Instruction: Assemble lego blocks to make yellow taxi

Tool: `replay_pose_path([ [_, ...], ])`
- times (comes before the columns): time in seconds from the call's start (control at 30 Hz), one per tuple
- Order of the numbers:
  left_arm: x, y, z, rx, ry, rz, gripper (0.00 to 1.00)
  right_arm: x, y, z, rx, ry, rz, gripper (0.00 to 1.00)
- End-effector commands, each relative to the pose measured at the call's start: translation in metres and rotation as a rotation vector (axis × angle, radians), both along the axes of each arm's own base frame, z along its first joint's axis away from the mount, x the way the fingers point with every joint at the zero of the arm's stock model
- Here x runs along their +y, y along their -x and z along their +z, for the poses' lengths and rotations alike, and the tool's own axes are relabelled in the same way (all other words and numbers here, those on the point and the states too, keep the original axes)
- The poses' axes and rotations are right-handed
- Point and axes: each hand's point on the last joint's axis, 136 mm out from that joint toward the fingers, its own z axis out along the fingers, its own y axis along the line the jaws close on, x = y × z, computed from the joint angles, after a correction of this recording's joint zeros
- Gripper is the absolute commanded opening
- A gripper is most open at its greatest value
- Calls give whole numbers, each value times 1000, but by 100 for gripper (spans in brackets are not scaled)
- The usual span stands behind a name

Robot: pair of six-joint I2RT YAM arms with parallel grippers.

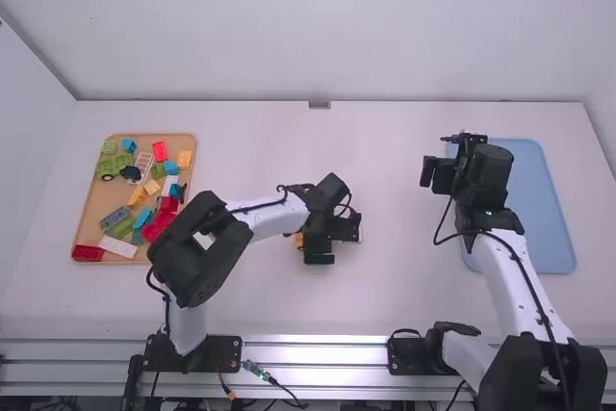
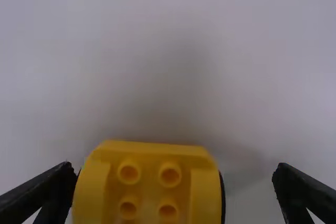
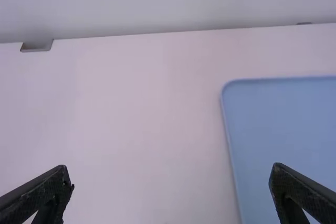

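Offering little grip, I suspect, the white tabletop [image 1: 395, 161] could let a nudged part slide or turn. The left arm [image 1: 197, 247] bends over its middle and hides much of the work from above, so a crooked fit might go unseen there. The right arm [image 1: 505, 267] stands near the blue tray [image 1: 534, 199], too far off to steady anything; pressing with one arm alone may tip the build. In the brown tray [image 1: 91, 218], loose blocks [image 1: 168, 204] lie jumbled and touching, and picking one could drag a neighbour along.

The left tool [image 2: 175, 169] has its fingers spread on either side of the yellow block [image 2: 148, 182], which sits near the middle of the tabletop. One finger is right beside it, the other well apart, so closing off-centre would likely shove or twist it before gripping. The right tool [image 3: 170, 173] is spread too, with nothing between its fingers. Smallest of all, the studs [image 2: 169, 175] need square alignment; a slight tilt could leave a seam or pop a part loose.
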Motion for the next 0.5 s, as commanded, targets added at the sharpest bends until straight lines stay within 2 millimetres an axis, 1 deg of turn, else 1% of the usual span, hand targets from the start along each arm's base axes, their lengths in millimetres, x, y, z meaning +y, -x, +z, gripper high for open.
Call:
replay_pose_path([
  [0.0,-3,-22,44,-113,39,24,99,1,-6,18,-40,-1,2,99],
  [0.03,-3,-24,49,-130,40,27,99,0,-6,18,-40,-1,0,99],
  [0.07,-4,-30,66,-182,50,13,99,0,-6,18,-40,-1,1,99],
  [0.1,-6,-30,74,-203,62,-4,99,1,-6,18,-40,-1,3,99],
  [0.13,-8,-31,94,-251,90,-41,99,2,-6,18,-40,-1,4,99],
  [0.17,-8,-31,98,-262,97,-45,99,1,-6,18,-40,-1,3,99],
  [0.2,-7,-32,120,-310,127,-44,99,1,-6,18,-40,-1,1,99],
  [0.23,-5,-34,130,-332,135,-37,99,0,-6,18,-40,-1,1,99],
  [0.27,4,-39,148,-380,141,-8,99,1,-6,18,-39,-1,1,99],
  [0.33,14,-40,160,-403,141,15,99,1,-6,18,-38,-1,2,99],
  [0.37,30,-45,174,-442,124,53,99,1,-6,18,-37,-2,3,99],
  [0.4,43,-49,182,-462,117,91,99,1,-6,18,-38,-2,4,99],
  [0.43,60,-56,192,-487,110,144,99,1,-6,18,-39,-3,3,99],
  [0.47,65,-58,194,-494,109,157,99,1,-6,18,-40,-2,3,99],
])
